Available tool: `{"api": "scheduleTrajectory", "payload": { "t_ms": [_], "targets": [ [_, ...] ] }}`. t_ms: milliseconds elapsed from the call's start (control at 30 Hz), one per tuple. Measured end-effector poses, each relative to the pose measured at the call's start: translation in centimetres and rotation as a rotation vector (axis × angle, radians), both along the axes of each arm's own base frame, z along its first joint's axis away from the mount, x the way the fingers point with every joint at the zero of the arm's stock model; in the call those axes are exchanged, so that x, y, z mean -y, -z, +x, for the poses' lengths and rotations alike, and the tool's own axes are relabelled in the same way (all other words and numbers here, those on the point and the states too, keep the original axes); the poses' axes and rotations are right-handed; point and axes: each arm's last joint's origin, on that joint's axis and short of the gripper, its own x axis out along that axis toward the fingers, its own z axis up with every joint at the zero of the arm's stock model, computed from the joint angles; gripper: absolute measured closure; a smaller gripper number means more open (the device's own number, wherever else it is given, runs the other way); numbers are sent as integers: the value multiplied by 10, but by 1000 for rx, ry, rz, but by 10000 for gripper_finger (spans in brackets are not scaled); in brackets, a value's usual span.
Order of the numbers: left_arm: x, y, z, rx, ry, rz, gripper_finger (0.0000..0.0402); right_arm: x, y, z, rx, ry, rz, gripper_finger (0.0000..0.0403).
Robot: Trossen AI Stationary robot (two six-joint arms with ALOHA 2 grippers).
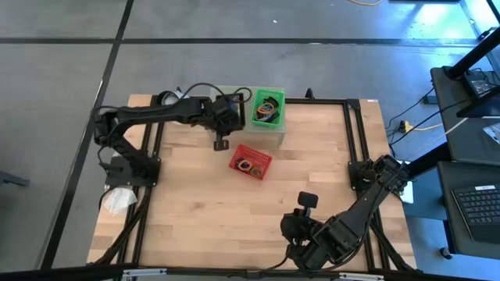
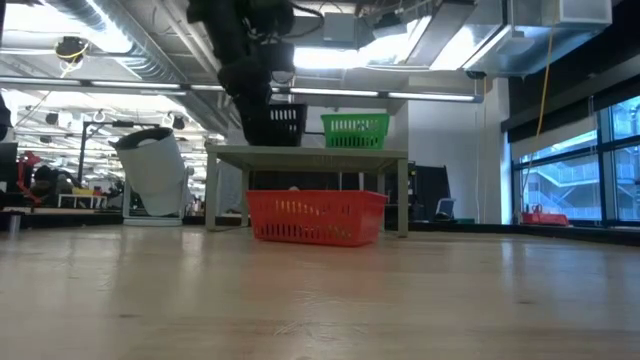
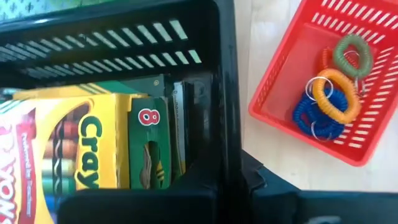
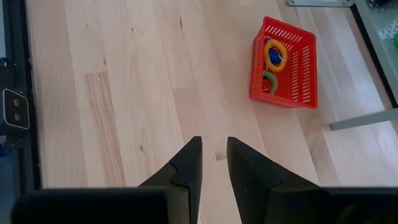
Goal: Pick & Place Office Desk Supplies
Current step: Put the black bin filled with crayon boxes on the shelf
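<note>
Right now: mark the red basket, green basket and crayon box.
red basket [image 4: 304, 70]: right wrist view, its slatted side wall.
green basket [image 1: 279, 112]: high view, its right rim.
crayon box [image 3: 93, 146]: left wrist view, yellow front face.

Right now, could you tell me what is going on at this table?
The left gripper is shut and hangs over the black basket of crayon boxes on the pale green shelf, beside the green basket. A red basket of coiled loops sits mid-table. The right gripper waits near the front edge, holding nothing.
</note>
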Motion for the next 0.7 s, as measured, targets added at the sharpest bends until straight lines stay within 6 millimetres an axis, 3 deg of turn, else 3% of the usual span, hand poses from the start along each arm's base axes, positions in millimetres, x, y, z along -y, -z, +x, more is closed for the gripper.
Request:
{"api": "scheduleTrajectory", "payload": {
  "t_ms": [400,700],
  "targets": [
    [-23,4,1,25,49,20,399,4,0,4,-2,10,-3,327],
    [-27,3,9,36,80,26,399,5,0,4,-6,3,-9,327]
  ]
}}
